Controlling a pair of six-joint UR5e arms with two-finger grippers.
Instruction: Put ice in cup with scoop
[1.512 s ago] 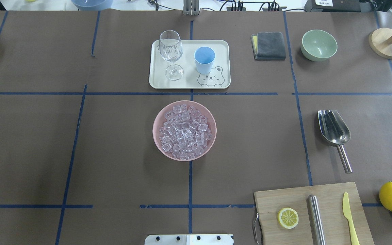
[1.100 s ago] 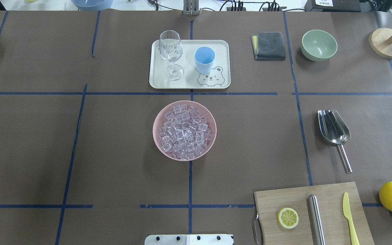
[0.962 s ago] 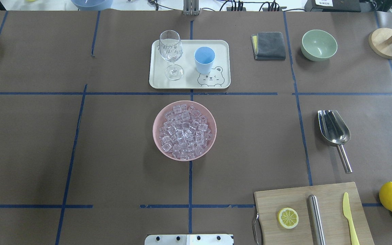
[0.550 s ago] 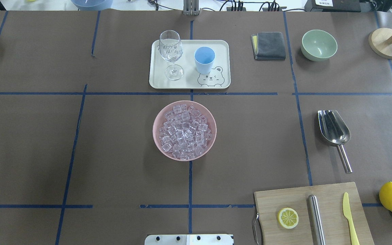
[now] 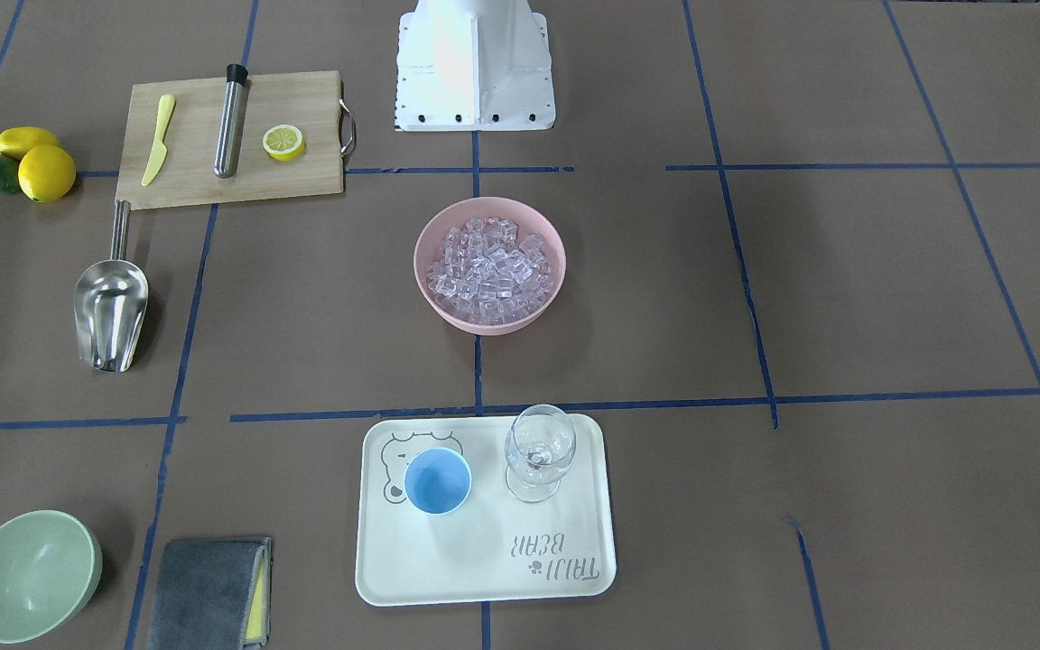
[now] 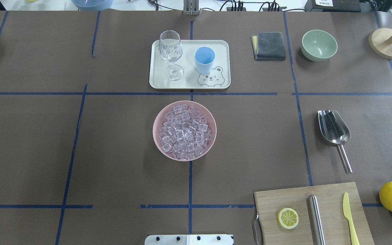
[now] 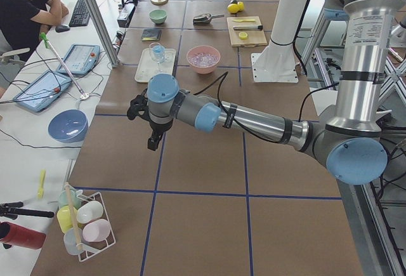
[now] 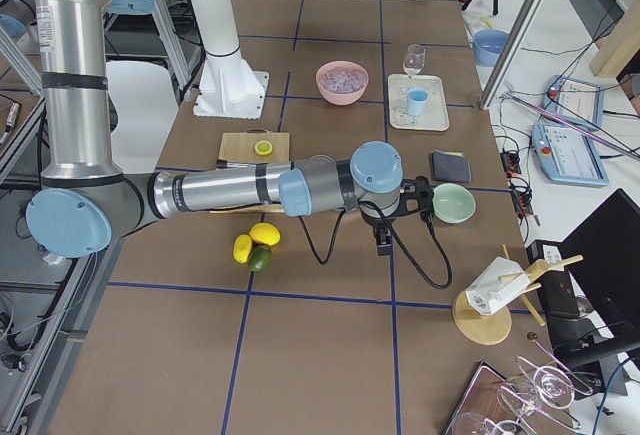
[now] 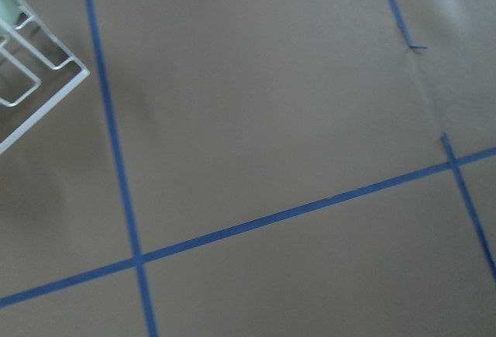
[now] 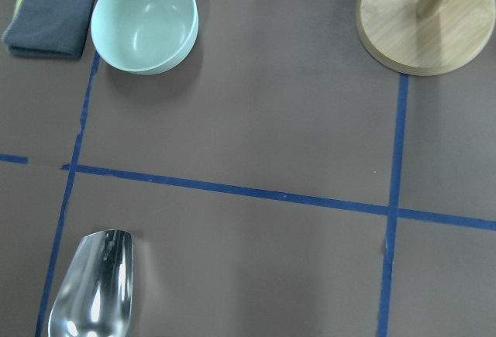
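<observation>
The overhead and front-facing views show the brown-papered table point(image 6: 114, 153) with neither arm on it; the arms appear only in the side views, save for the left gripper's tip at the front-facing view's right edge. In the exterior left view the left gripper point(image 7: 154, 143) hangs over bare paper near the table's left end. In the exterior right view the right gripper point(image 8: 384, 246) hangs near the pale green round bowl point(image 8: 453, 202). Both pairs of jaws are parted. The left wrist view adds only taped paper and a corner of a white wire rack point(image 9: 31, 81). The shiny stainless-steel scoop with a rod handle point(image 6: 333, 127) lies on the table's right side, near the wooden cutting board point(image 6: 284, 199). The small clear ice cubes point(image 6: 184, 132) fill the pink round bowl point(image 6: 154, 130) at the centre. The small light-blue plastic cup point(image 6: 204, 59) stands upright on the cream rectangular tray point(image 6: 189, 81) beside the clear stemmed wine glass point(image 6: 171, 51); its blue floor shows bare in the front-facing view.
</observation>
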